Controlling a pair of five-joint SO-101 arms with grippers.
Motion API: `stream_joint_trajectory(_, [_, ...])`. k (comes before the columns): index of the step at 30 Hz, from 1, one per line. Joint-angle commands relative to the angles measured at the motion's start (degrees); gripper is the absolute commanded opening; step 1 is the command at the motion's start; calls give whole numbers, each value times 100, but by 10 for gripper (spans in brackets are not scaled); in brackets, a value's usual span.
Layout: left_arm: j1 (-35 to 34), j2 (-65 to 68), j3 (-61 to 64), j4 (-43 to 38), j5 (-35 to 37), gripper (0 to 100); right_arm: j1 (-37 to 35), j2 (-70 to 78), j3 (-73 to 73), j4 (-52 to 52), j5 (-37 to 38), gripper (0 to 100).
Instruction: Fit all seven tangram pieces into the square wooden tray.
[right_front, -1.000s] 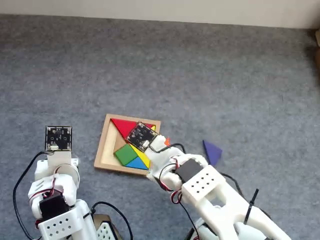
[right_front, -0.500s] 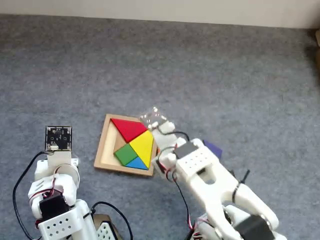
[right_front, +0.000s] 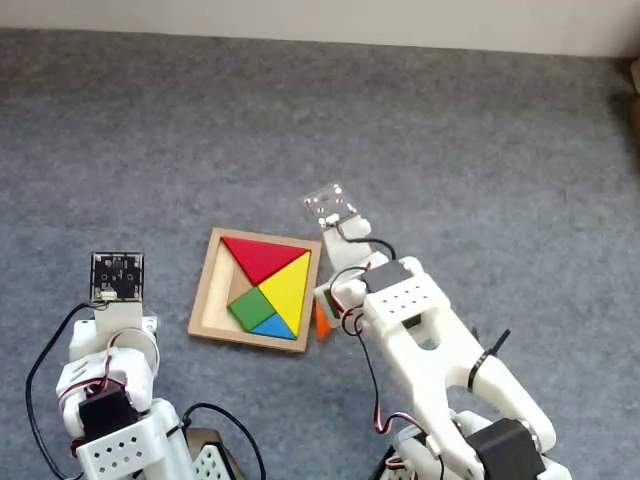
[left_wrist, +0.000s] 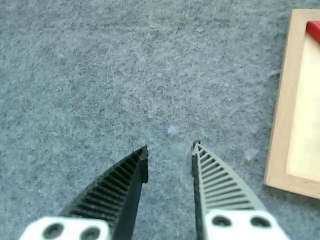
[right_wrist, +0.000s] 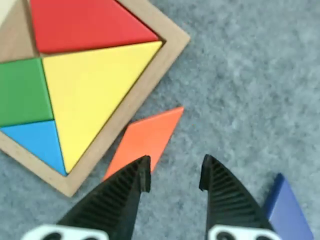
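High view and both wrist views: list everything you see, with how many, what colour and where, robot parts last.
tray: one, pale wood, on the carpet between the arms; part of its floor bare
red triangle: one, red, in the tray's far part
yellow triangle: one, yellow, in the tray along its right side
green square: one, green, in the tray's near part
blue triangle: one, blue, in the tray beside the green square
orange piece: one, orange, on the carpet beside the tray's outer edge
purple piece: one, purple-blue, on the carpet, apart from the tray
carpet: one, grey, under everything
left gripper: one, black and grey, open, over carpet beside the tray
right gripper: one, black, open, over the carpet by the orange piece
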Motion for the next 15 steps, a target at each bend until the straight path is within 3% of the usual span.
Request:
stream_joint_trajectory(1, [101, -321, -31, -97, -35, 159, 84, 22, -277, -303, -9, 158])
stream_joint_trajectory(8, [101, -321, -31, -97, -35, 159, 215, 1596, -611, -242, 141, 154])
stream_joint_trajectory(15, [101, -321, -31, -88, -35, 159, 963, 2114, -1640, 321, 334, 146])
